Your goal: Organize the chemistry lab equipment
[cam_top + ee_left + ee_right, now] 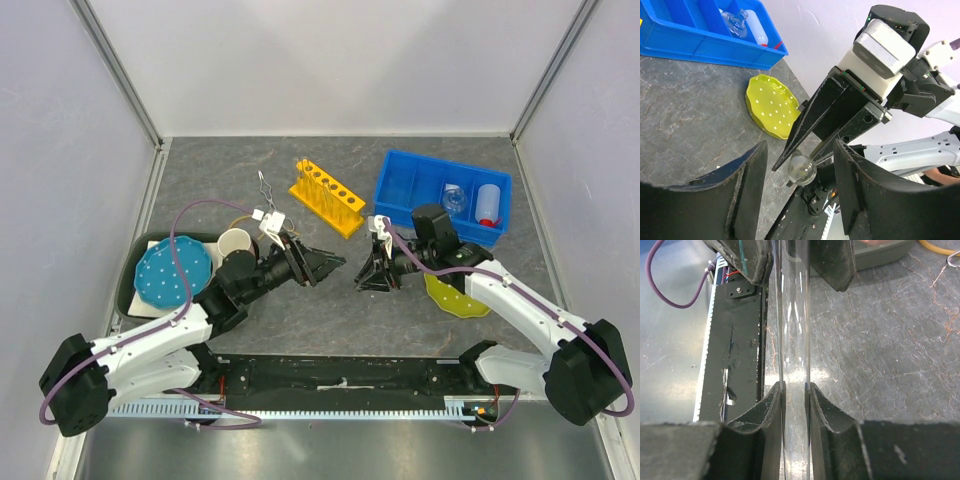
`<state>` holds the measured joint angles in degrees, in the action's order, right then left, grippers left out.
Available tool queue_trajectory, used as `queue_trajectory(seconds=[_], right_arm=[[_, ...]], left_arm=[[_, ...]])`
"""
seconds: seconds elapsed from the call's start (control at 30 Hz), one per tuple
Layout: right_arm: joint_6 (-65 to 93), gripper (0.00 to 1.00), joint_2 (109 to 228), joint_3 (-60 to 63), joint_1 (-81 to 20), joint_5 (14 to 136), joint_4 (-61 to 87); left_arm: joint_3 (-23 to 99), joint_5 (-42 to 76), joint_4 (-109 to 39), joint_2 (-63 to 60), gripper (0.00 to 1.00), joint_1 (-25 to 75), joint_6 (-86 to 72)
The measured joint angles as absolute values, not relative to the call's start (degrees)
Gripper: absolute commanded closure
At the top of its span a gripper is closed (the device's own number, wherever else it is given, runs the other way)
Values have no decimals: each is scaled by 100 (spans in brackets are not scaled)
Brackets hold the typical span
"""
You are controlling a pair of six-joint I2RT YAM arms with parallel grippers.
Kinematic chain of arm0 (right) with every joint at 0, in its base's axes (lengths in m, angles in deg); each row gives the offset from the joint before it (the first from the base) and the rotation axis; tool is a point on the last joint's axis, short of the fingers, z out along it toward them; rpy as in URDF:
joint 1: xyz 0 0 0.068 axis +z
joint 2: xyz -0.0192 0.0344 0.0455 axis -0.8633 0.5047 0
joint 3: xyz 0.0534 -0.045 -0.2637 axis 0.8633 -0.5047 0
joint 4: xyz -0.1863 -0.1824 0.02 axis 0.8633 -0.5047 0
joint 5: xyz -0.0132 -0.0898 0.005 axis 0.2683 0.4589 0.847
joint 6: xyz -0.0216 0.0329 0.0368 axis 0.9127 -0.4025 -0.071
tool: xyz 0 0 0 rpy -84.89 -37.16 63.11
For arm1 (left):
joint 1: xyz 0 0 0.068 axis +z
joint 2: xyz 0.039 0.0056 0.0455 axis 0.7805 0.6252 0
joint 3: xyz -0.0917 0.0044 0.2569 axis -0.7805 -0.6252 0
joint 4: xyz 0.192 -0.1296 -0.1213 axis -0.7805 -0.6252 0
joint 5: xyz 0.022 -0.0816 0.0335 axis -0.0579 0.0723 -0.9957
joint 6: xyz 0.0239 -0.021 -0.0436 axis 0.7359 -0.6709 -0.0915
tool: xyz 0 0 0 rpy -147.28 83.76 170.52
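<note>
My right gripper (pixel 363 281) is shut on a thin clear rod-like tube (pixel 795 340), held level and pointing left. In the right wrist view the right gripper (pixel 795 387) has both pads pressed on its sides. My left gripper (pixel 330 264) is open, and its fingers (pixel 752 175) stand on either side of the tube's rounded end (pixel 801 169) without touching it. The yellow holed rack (pixel 326 197) stands behind. The metal tongs (pixel 266 187) lie left of the rack. The clear flask (pixel 455 197) and the white squeeze bottle (pixel 488 203) lie in the blue bin (pixel 412 190).
A yellow-green dotted plate (pixel 455 297) lies under my right arm. A blue dotted plate (pixel 172 273) sits in a dark tray (pixel 133 262) at the left, with a cream mug (pixel 236 245) beside it. A black rail (pixel 340 375) runs along the near edge.
</note>
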<state>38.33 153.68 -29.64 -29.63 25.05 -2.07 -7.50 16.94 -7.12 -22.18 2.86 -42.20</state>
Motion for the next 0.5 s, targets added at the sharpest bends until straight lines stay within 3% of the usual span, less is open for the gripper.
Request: queue_trajectory(seconds=[0.37,0.47,0.5], right_arm=[[3706,76,15368,-2971,-3004,2450,-34],[3701,64,15365,-2971,-3030,2415,1],[3699,48,15357,-2971,-3032,2404,7]], left_arm=[[-164,1615,-1446,-2017,80,161,-4002],[32,1593,-1794,-2017,89,144,-3930],[104,1587,-1912,-2017,89,137,-3895]])
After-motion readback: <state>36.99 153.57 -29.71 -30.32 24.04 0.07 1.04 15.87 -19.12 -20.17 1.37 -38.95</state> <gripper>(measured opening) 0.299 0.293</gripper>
